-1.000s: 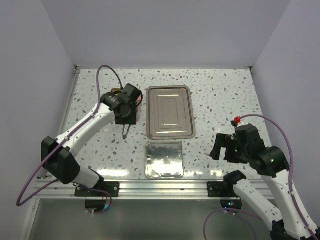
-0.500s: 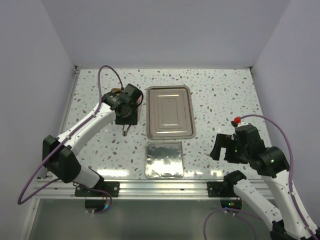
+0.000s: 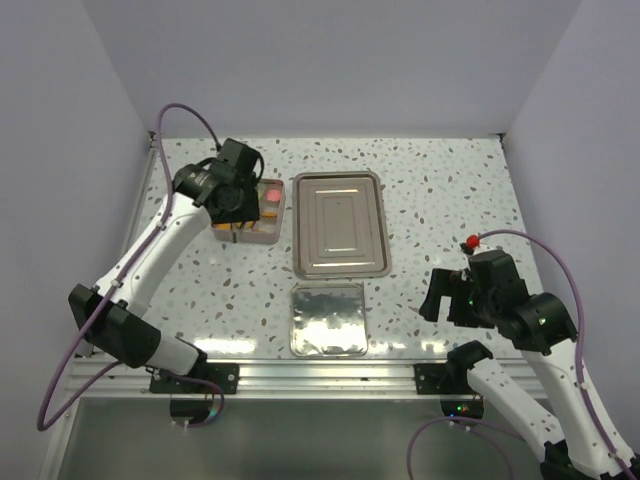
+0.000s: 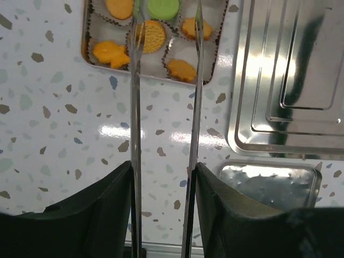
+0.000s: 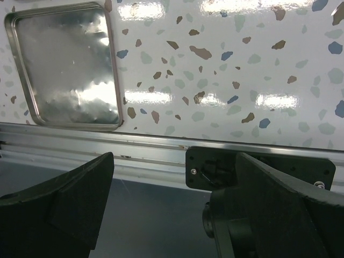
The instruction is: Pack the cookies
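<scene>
The cookies [image 4: 149, 36] lie in paper cups in a small tray [image 4: 86, 32] at the top of the left wrist view: mostly orange, one green [image 4: 163, 7]. In the top view this tray [image 3: 262, 236] sits at the back left, with a pink cookie [image 3: 268, 198] showing. My left gripper [image 4: 163, 172] is shut on a pair of long metal tongs [image 4: 135, 107]. The blades stand apart, reaching over the tray on either side of a round orange cookie. I cannot tell whether they touch it. My right gripper [image 5: 172, 215] hangs open and empty over the table's front rail.
A large shallow metal box [image 3: 339, 224] lies mid-table beside the cookie tray. Its smaller shiny lid [image 3: 328, 318] lies in front of it, near the front rail [image 3: 320, 372]. My right arm [image 3: 505, 300] stays at the near right. Walls close in the left and right sides.
My left arm has swung back and to the left, from the bare table beside the metal box to above the cookie tray. The right arm has not moved.
</scene>
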You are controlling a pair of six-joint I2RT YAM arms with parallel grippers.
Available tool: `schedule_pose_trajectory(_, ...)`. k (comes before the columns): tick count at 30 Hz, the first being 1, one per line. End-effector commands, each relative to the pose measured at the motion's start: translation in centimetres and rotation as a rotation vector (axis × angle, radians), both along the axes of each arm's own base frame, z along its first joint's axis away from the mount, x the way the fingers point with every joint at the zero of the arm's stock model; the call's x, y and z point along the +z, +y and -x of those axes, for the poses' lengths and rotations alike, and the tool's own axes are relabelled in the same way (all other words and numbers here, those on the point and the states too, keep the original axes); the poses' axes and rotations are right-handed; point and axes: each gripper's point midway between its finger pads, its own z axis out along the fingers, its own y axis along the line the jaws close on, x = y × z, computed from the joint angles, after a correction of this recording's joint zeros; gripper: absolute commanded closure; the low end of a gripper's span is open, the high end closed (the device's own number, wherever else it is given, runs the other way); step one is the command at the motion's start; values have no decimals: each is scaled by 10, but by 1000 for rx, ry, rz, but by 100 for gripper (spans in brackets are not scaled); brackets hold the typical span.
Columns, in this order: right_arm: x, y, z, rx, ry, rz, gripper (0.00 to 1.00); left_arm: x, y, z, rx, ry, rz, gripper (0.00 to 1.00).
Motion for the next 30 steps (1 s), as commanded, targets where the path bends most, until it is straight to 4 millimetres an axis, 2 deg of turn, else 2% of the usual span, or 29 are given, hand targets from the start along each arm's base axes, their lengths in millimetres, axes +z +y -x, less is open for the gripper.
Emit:
schedule_pose_trajectory(1, 0, 6, -2, 38, -8, -14, 1, 29, 45, -6, 78, -86, 0, 47)
schedule_pose_trajectory(2, 0, 6, -2, 38, -8, -14, 1, 29, 55, -8, 81, -89, -8, 47)
schedule_pose_trajectory(3, 0, 6, -3, 39, -9, -16, 1, 30, 74, -10, 126, -95, -10, 47)
schedule_pose_trajectory(5, 2, 7, -3, 31, -12, -23, 1, 31, 89, -14, 134, -104, 2, 47)
schedule_pose_trajectory(6, 3, 7, -3, 28, -15, -25, 1, 28, 108, -15, 184, -104, 9, 47)
schedule_pose_trajectory(8, 4, 7, -5, 20, -22, -27, 1, 27, 119, -21, 192, -125, 42, 48)
schedule_pose_trajectory(9, 4, 7, -5, 18, -21, -26, 1, 20, 136, -21, 237, -114, 50, 48)
schedule_pose_trajectory(11, 5, 5, -7, 9, -27, -21, 1, 13, 147, -28, 257, -124, 83, 48)
schedule_pose_trajectory(13, 5, 5, -8, 11, -28, -14, 1, -8, 166, -29, 315, -93, 86, 48)
schedule_pose_trajectory(17, 10, 2, -14, -1, -47, 7, 1, -30, 179, -36, 353, -70, 68, 48)
schedule_pose_trajectory(25, 7, 4, -28, -9, -43, 25, 1, -72, 181, -57, 363, -9, 84, 50)
schedule_pose_trajectory(30, -1, 13, -36, 2, -18, 7, 1, -85, 184, -62, 373, -7, 75, 50)
